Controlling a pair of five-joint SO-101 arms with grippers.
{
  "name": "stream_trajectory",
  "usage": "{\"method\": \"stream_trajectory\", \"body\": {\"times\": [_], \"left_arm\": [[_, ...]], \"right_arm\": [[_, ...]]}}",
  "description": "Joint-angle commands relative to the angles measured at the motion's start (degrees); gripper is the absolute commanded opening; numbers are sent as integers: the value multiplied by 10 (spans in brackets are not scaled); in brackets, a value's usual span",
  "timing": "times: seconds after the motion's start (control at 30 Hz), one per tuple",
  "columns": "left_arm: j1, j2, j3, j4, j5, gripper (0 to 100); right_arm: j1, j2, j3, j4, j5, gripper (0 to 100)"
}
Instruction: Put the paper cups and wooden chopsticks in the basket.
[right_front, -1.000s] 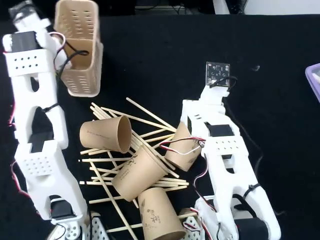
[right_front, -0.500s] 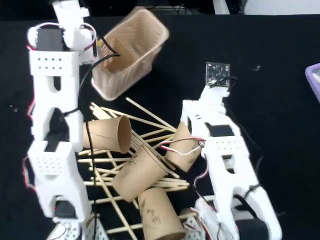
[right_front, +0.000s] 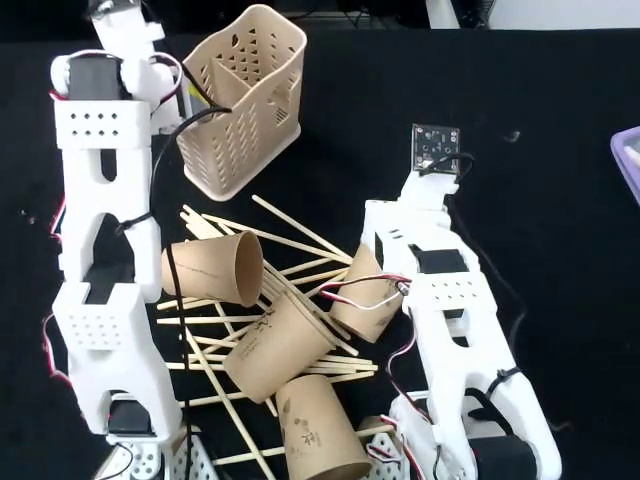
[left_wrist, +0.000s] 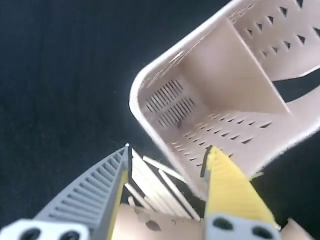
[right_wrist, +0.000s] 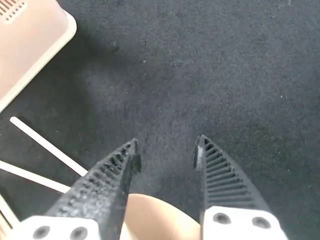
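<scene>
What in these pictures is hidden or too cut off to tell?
Paper cup: high view, partly under the right arm.
Purple object: cut off by the high view's right edge; cannot name it.
Left gripper and basket: left wrist view, its yellow finger hides whether they touch.

Crossed chopsticks (right_front: 300, 228) and tumbled paper cups (right_front: 280, 345) clog the middle; open black table (right_front: 540, 130) lies right of the basket (right_front: 240, 100)
</scene>
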Motion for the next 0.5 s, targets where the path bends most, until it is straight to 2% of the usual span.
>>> {"method": "stream_trajectory", "body": {"times": [0.0,0.1,0.17,0.23,0.37,0.47], "left_arm": [[-6,-25,34,5,4,195],[-7,-27,32,5,-1,13],[-11,-27,29,6,-1,59],[-12,-27,12,3,-12,25],[-15,-22,-36,1,-99,30],[-13,-20,-44,-7,-127,30]], "right_arm": [[-7,-9,-3,-13,0,184],[-7,-9,-3,-13,0,184],[-7,-9,-3,-13,0,184],[-7,-9,-3,-13,0,184],[-7,-9,-2,-13,0,184],[-7,-9,-2,-13,0,184]]}}
